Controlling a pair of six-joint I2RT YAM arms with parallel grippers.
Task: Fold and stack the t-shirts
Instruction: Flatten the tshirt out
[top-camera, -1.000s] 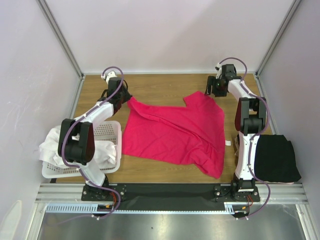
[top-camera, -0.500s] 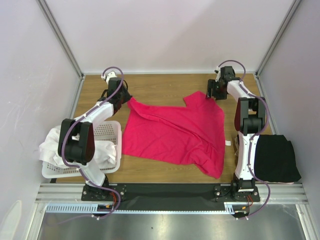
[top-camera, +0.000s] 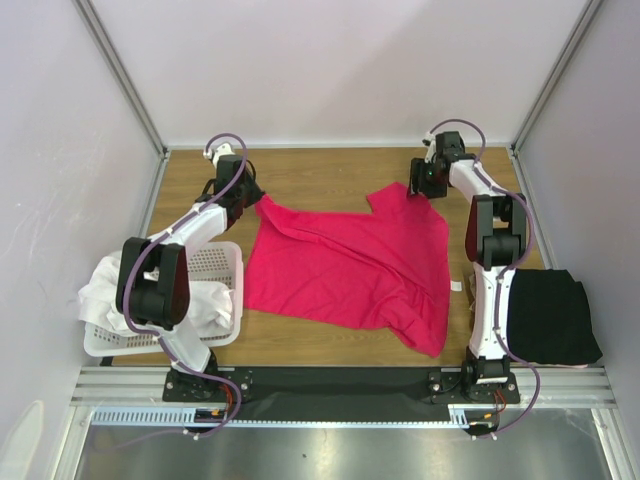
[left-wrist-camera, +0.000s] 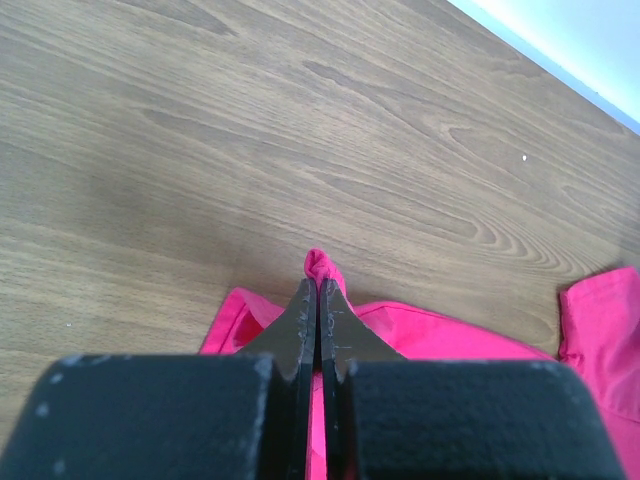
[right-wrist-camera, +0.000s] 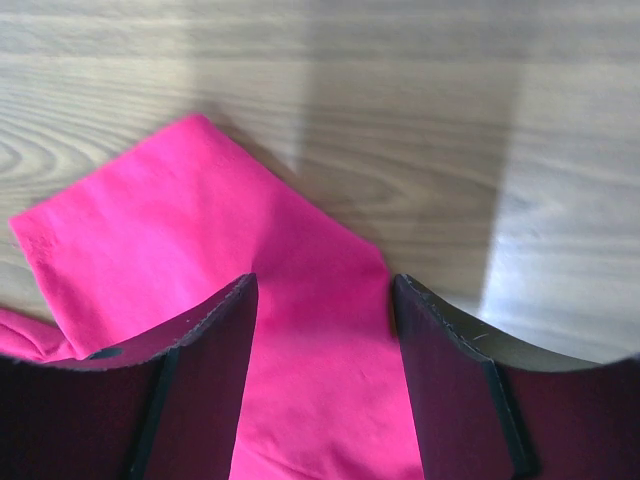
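The crimson-pink t-shirt (top-camera: 352, 262) lies spread on the wooden table in the top view. My left gripper (top-camera: 256, 198) is shut on the shirt's far left corner; in the left wrist view the pink fabric (left-wrist-camera: 322, 268) pokes out past its tips (left-wrist-camera: 318, 290). My right gripper (top-camera: 418, 190) is open over the shirt's far right corner, its jaws straddling the pink cloth (right-wrist-camera: 320, 340) in the right wrist view (right-wrist-camera: 322, 290). A folded black t-shirt (top-camera: 550, 316) lies at the right edge. White shirts (top-camera: 110, 290) are heaped in the basket.
The white perforated basket (top-camera: 215, 262) stands at the left beside the left arm. A small white tag (top-camera: 456, 287) lies on the wood right of the pink shirt. Bare wood (top-camera: 330, 170) runs along the back wall.
My right gripper has lowered slightly over the shirt's far right corner. The left gripper and the shirt have not moved.
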